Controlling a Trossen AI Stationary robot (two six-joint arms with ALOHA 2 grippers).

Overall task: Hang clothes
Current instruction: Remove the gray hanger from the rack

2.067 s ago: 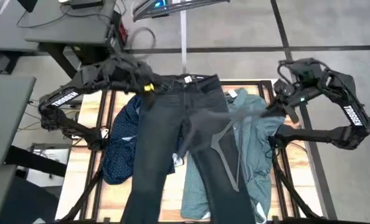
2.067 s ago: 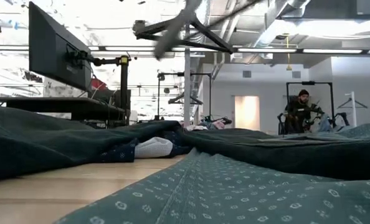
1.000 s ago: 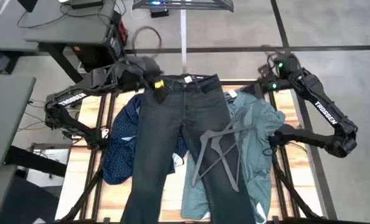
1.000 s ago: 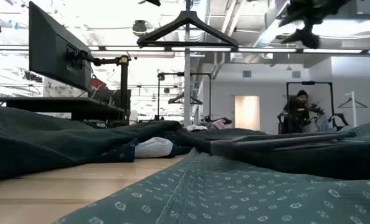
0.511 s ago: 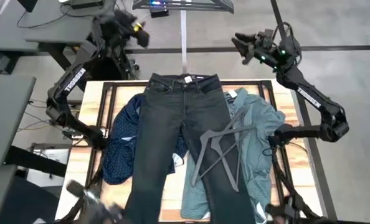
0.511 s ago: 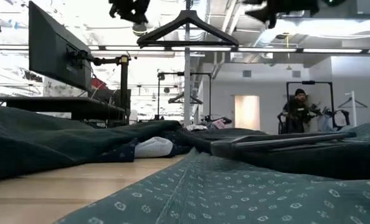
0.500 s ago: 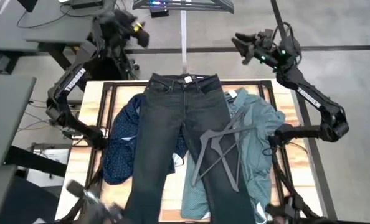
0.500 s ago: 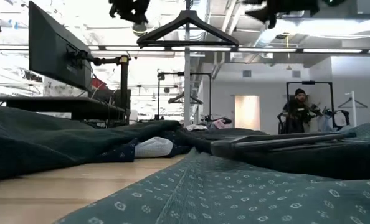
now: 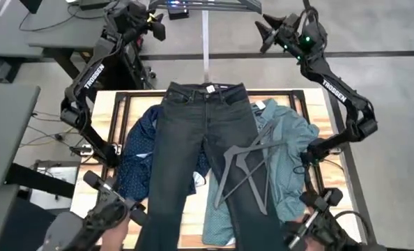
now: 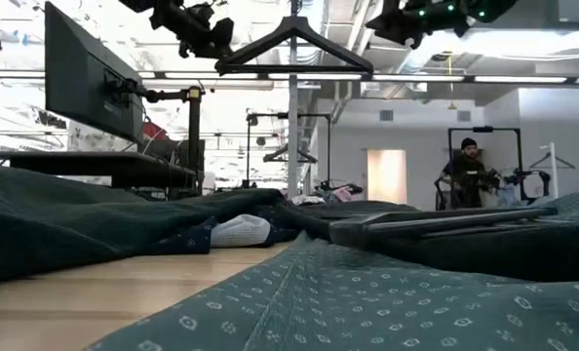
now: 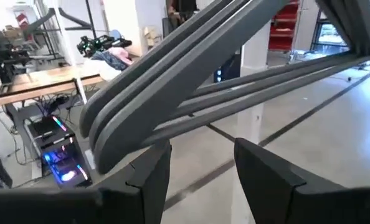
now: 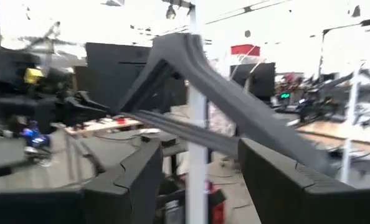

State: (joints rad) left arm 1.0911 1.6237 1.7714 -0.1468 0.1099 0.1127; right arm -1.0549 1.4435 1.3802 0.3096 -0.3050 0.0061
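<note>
The dark charcoal jeans [image 9: 203, 153] lie flat along the table's middle, waistband at the far edge. They partly cover the navy dotted shirt [image 9: 136, 164] on the left and the teal shirt [image 9: 287, 157] on the right. Black hangers [image 9: 245, 171] lie across the jeans' right leg and the teal shirt. More hangers [image 10: 291, 49] hang on a rack beyond the far edge. My left gripper [image 11: 200, 155] is open, high up by their left end [image 11: 110, 134]. My right gripper [image 12: 197, 149] is open, high up, facing their right side [image 12: 235, 112].
The rack's white pole [image 12: 196, 124] stands just beyond the table's far edge. Two dark jointed devices [image 9: 102, 213] [image 9: 318, 219] reach in over the near edge. A desk with a monitor [image 10: 85, 83] stands at the far left. A person [image 10: 470, 171] sits far behind.
Both arms have risen from the table's far end and swung up and beyond the far edge to the hangers on the rack, the left away from the jeans' waistband. The clothes have stayed put, and another hanger now lies on them. Two dark devices have come in over the near edge.
</note>
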